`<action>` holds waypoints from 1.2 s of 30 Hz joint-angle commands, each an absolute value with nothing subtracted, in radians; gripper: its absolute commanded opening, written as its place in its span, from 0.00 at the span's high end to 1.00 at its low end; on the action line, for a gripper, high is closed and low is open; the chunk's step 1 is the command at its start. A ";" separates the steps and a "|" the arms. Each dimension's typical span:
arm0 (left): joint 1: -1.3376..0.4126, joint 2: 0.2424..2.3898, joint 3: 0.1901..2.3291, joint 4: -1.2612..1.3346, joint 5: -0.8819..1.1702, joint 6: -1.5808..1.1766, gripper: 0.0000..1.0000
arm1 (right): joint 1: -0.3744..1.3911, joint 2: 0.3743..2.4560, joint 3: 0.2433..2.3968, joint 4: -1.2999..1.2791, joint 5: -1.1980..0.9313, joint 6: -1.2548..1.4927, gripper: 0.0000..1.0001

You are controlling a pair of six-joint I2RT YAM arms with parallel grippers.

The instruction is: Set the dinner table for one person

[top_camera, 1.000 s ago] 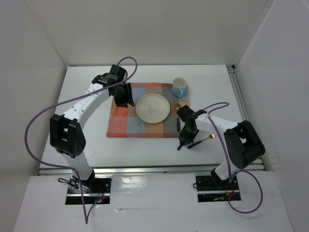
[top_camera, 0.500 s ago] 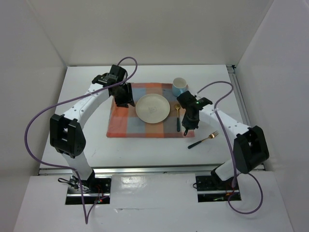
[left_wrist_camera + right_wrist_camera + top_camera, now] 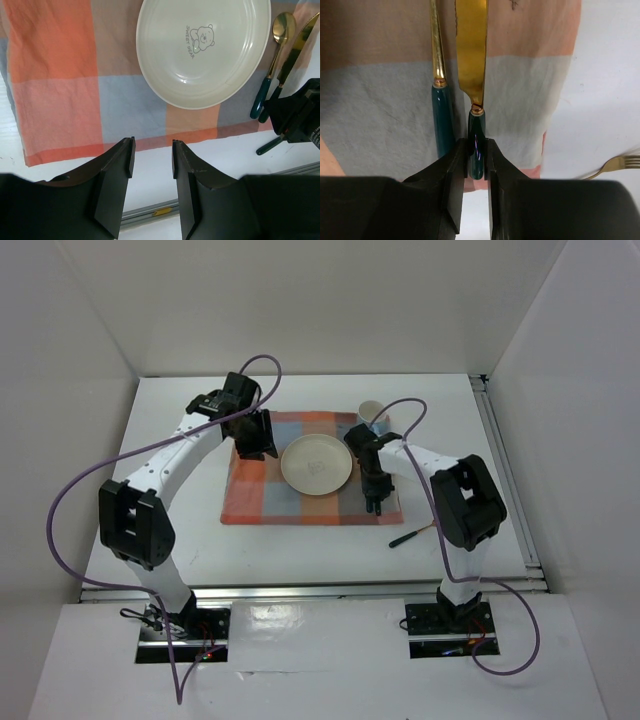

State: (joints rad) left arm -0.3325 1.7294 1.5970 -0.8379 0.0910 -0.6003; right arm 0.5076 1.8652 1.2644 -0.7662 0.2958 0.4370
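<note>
Now, right jaws: clamped on knife (image 3: 471,40) handle, beside spoon (image 3: 441,117).
Left jaws: apart, empty, above mat (image 3: 60,100) edge.
Tabletop (image 3: 300,550): white, spanning the enclosure floor; carries mat with plate (image 3: 200,50), fork (image 3: 615,164) alongside.

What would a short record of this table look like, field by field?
Surface: white rectangular tabletop
Mat: orange-and-blue checked cloth mat
Plate: cream round plate with bear print, empty, on the mat
Cup: light blue cup, mat's far right corner
Spoon: gold spoon with green handle, right of the plate
Knife: gold knife with green handle, beside the spoon, handle pinched by right gripper
Fork: gold fork, on bare tabletop right of the mat
Free arm: left gripper, open, empty, over the mat
</note>
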 commanded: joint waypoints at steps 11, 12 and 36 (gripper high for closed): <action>-0.325 1.694 1.585 -0.828 0.109 -0.575 0.48 | 0.468 1.817 1.318 -0.771 0.367 0.506 0.46; -0.325 1.694 1.585 -0.828 0.120 -0.566 0.48 | 0.456 1.795 1.306 -0.772 0.367 0.527 0.43; -0.325 1.684 1.575 -0.828 0.138 -0.557 0.48 | 0.196 1.433 0.718 -0.664 0.026 0.868 0.38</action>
